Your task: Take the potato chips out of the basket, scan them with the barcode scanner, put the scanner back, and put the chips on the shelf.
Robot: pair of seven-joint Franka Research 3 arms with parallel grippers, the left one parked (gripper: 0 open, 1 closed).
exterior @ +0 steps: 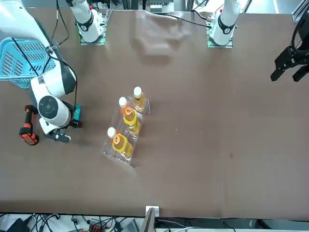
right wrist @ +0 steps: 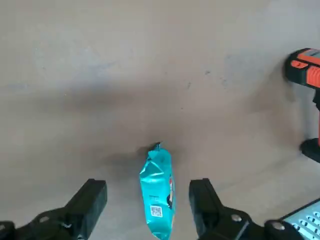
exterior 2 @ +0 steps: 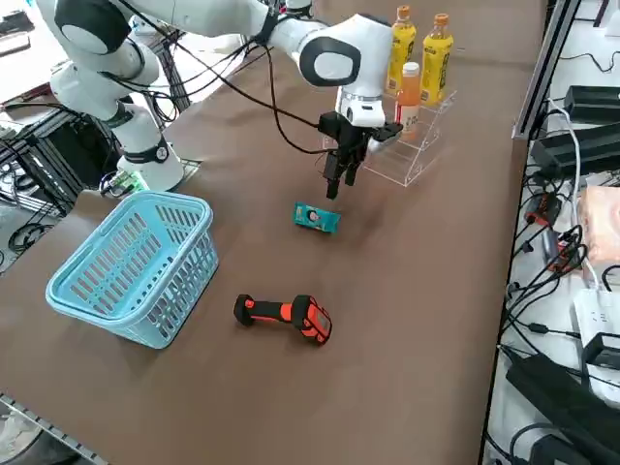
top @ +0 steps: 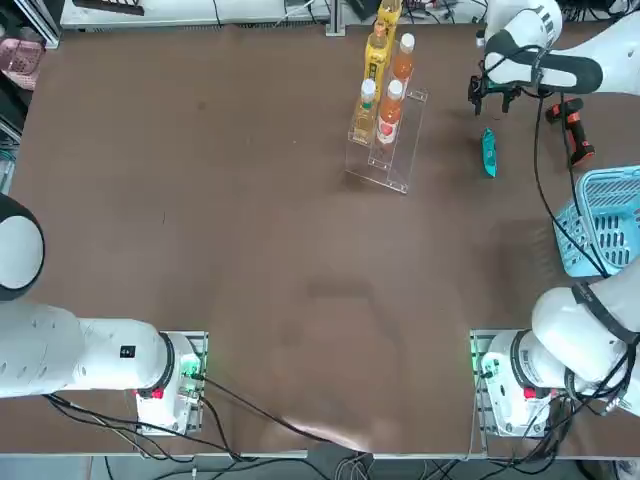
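Note:
The potato chips point(top: 488, 153), a slim teal packet, lie flat on the brown table between the shelf and the basket point(top: 608, 222). My right gripper point(exterior 2: 339, 180) hangs open a little above the packet without touching it. In the wrist view the potato chips point(right wrist: 158, 192) show on the table below, between the two black fingers point(right wrist: 92, 200) of the gripper point(right wrist: 148, 184). The barcode scanner point(exterior 2: 286, 315), black with orange-red parts, lies on its side on the table beside the light blue basket point(exterior 2: 136, 262). The clear shelf point(exterior 2: 418, 153) carries orange and yellow drink bottles.
The shelf point(top: 392, 150) stands at the far middle of the table with bottles point(top: 378, 55) on its steps. The basket point(exterior: 21, 60) sits at the table's right edge near my arm's base. Cables and boxes lie beyond the far edge.

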